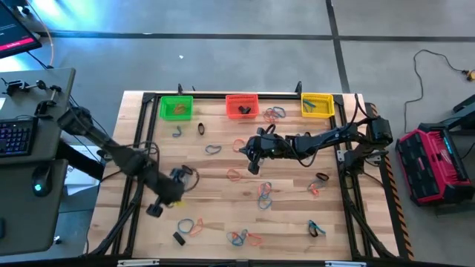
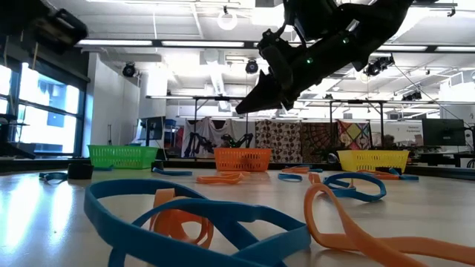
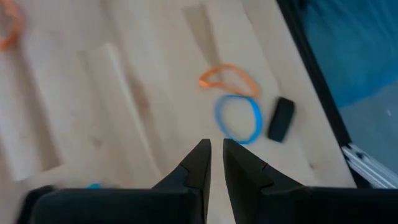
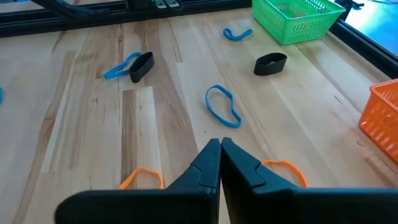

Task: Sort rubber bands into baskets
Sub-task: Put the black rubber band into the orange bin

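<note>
Rubber bands (image 1: pixel 262 194) scattered, left gripper (image 3: pixel 215 163) jaws slightly apart, empty

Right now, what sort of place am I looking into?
Probably a robotics lab or workshop: a wooden table with two dark arms, a keyboard on a side desk, and more benches and a monitor behind.

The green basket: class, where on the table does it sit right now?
In the high view, the green basket sits at the table's far edge, leftmost of three, beside the red-orange basket.
</note>
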Tool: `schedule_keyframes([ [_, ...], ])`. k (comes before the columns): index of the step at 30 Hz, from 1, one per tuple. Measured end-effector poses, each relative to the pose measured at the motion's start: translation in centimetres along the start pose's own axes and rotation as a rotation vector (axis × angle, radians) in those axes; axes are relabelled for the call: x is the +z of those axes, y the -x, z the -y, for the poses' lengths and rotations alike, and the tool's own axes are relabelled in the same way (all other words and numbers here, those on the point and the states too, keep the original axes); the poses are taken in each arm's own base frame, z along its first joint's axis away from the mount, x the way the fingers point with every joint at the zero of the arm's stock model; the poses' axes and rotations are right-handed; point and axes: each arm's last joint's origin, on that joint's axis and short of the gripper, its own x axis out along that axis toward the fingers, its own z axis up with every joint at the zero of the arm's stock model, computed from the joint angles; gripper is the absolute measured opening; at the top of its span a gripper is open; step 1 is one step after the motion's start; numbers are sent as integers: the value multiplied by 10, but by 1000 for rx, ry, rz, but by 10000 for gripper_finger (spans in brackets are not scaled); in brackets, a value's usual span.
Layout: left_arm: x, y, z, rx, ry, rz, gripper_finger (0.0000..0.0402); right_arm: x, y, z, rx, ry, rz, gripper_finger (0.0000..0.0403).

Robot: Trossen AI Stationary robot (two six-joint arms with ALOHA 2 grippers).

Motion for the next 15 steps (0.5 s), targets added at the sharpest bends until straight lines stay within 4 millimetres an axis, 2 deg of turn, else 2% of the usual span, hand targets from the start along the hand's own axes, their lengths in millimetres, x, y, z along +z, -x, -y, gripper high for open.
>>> schedule_keyframes([
  [6, -2, -19, 32, -25, -18, -13, 42, 0, 0, 0, 0, 0, -2, 0],
  [15, -9, -54, 65, -13, -1, -47, 112, -1, 0, 0, -1, 4, -5, 0],
])
